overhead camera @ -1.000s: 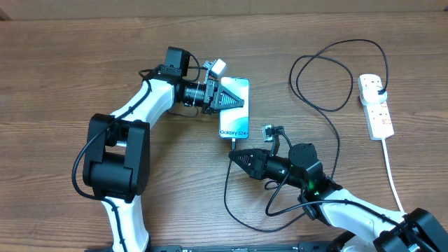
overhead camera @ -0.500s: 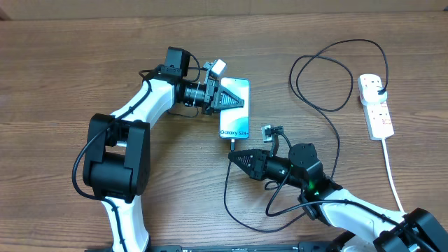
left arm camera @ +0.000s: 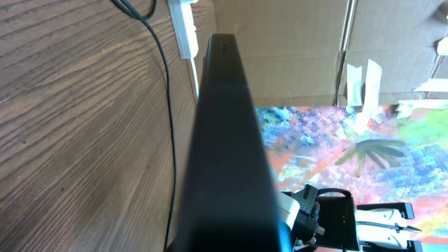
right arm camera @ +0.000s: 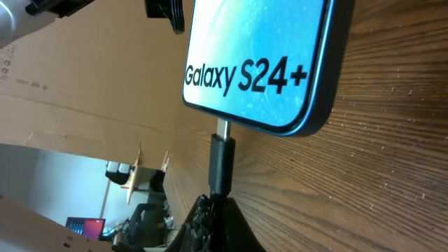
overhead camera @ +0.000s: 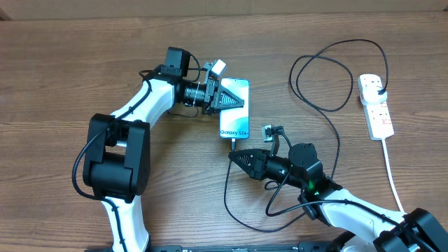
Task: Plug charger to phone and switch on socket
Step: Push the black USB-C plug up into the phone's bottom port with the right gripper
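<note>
the phone (overhead camera: 236, 120) is held above the wooden counter (overhead camera: 56, 70), near its middle, screen up, with the "galaxy s24+" text at the end nearer the right arm. the left claw (overhead camera: 231, 99) is closed on the phone's far half; one dark finger is seen lying across the screen. in the left wrist view the phone (left arm camera: 224, 140) is seen edge-on as a dark band down the centre of the picture, and the claw's own fingers cannot be made out.

the right claw (overhead camera: 236, 157) is held just beside the phone's near end and is pinched narrow on the connector (right arm camera: 222, 159) of the charger (overhead camera: 334, 150). in the right wrist view the connector's metal tip is seen meeting the port in the phone's (right arm camera: 259, 63) lower edge, with a short part of the metal showing; how deep it is seated cannot be told.

the charger's thin black cable is laid in loose loops across the right half of the counter. its plug (overhead camera: 379, 86) is seated in the far outlet of the socket (overhead camera: 378, 112), which lies well apart from the phone at the right edge. a white cord (overhead camera: 393, 175) runs from the socket's near end. the position of the socket's switches cannot be told.
</note>
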Available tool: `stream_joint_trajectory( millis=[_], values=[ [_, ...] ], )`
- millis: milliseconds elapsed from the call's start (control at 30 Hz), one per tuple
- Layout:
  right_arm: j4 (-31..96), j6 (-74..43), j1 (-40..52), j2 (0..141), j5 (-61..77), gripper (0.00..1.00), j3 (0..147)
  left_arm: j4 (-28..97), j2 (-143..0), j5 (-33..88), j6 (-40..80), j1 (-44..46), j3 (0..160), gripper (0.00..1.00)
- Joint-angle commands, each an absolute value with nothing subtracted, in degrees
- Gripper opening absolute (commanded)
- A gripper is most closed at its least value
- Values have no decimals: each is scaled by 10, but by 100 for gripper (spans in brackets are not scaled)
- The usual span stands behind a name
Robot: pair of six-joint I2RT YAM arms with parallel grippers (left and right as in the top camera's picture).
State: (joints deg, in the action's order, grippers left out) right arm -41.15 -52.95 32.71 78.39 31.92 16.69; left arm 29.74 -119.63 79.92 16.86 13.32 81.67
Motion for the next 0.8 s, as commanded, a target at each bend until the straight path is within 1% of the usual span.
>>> stream_joint_trajectory(
  millis=[0,200,433,767],
  values=[
    [-415,-525,325,786,305,4,170,298,-1174,819,178,135,815,4],
    [-414,-526,325,786,296,4,170,298,-1174,819,178,135,815,4],
    [-402,-569,325,786,249,4,170,298,-1174,819,178,135,815,4],
    [-433,-588,325,786,255,3,170,298,-1174,819,178,135,815,4]
  ],
)
